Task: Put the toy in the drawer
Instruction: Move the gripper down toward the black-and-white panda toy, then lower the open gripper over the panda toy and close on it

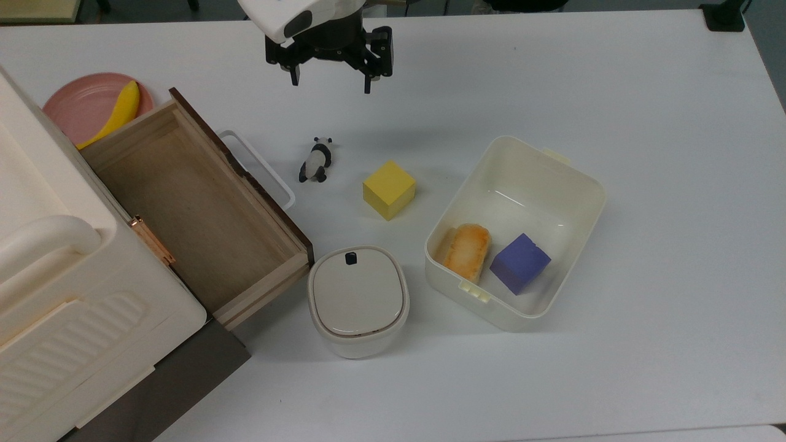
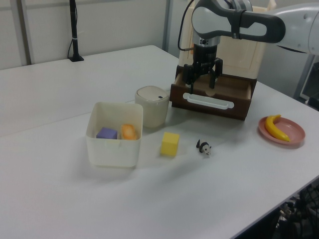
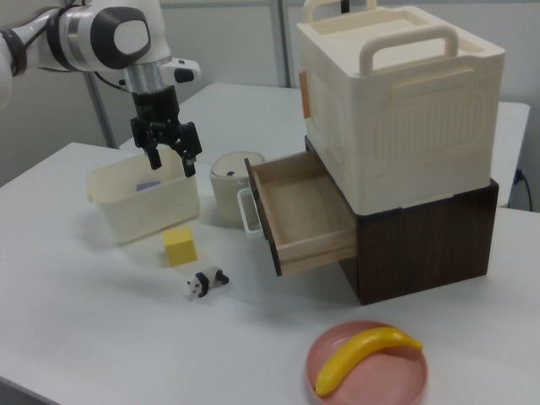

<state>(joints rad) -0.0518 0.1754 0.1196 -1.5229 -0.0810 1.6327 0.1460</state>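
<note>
The little panda toy (image 1: 317,161) lies on the white counter (image 1: 552,80), between the drawer (image 1: 184,202) and the yellow cube (image 1: 389,189). It looks tipped onto its side, though it is too small to be sure. It touches nothing else, so there is room on every side for the claw to come down around it.

The claw (image 1: 331,78) hangs in the air above the counter, near the top view's upper edge and well apart from the toy. Its two fingers are spread wide and hold nothing. That fits a claw getting ready to pick something up: the fingers need a gap so the toy can fit between them.

The drawer is pulled out of the dark brown cabinet (image 3: 422,245), and its wooden inside is bare. The white loop handle (image 1: 258,166) sticks out toward the toy. Because the drawer is already open, the toy can be dropped straight in from above.

The cream bin (image 1: 516,227) sits on the far side of the cube and holds a purple cube (image 1: 519,263) and an orange piece that looks like bread (image 1: 468,252). A small pot with a lid (image 1: 358,301) stands near the drawer's corner. A banana (image 1: 116,113) rests on a pink plate (image 1: 77,104) behind the drawer.

The toy is not yet picked up, so the job is likely just starting.
</note>
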